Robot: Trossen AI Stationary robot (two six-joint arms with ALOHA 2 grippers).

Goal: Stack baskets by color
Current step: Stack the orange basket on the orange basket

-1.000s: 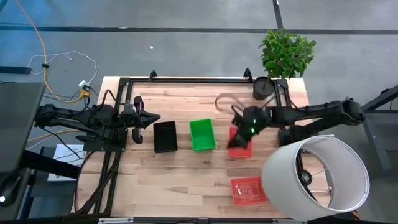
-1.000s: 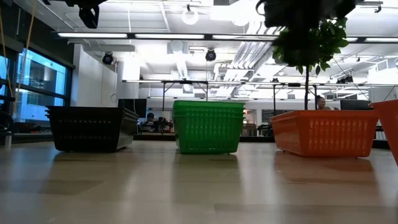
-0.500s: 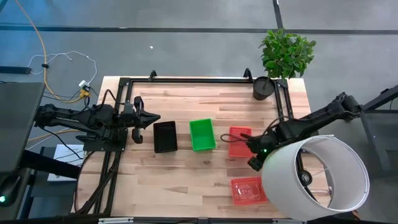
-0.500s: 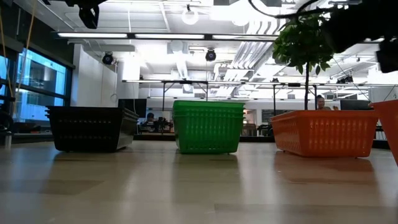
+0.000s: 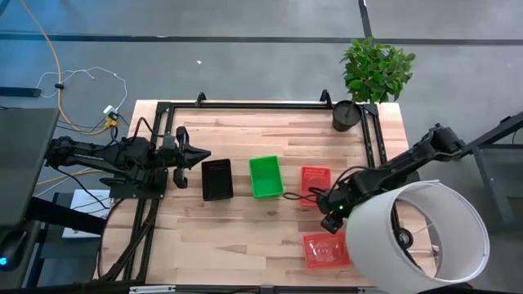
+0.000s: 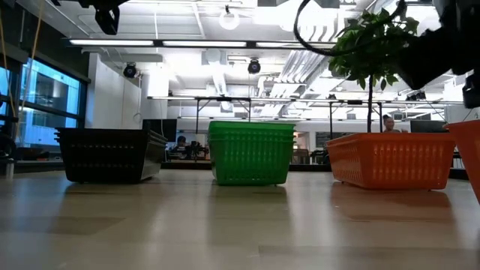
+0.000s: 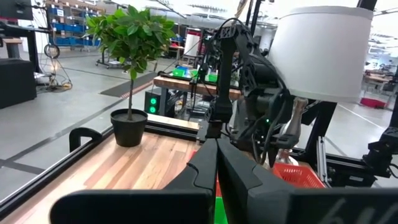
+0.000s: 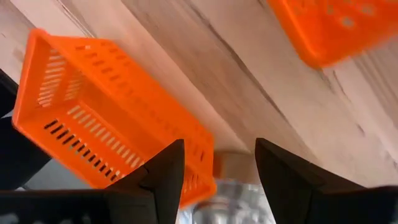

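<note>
The right gripper (image 5: 330, 214), jaws spread and empty, is hovering at twelve o'clock of the lone red basket (image 5: 326, 249); light, stiff, probably slippery, so pinch its rim.

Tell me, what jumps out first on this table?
Three bright stacks of slotted plastic baskets in a row mid-table: black, green and red. One more red basket lies alone by the near edge, where a large white cylindrical lampshade looms. The right claw hangs open between the two red ones.
</note>
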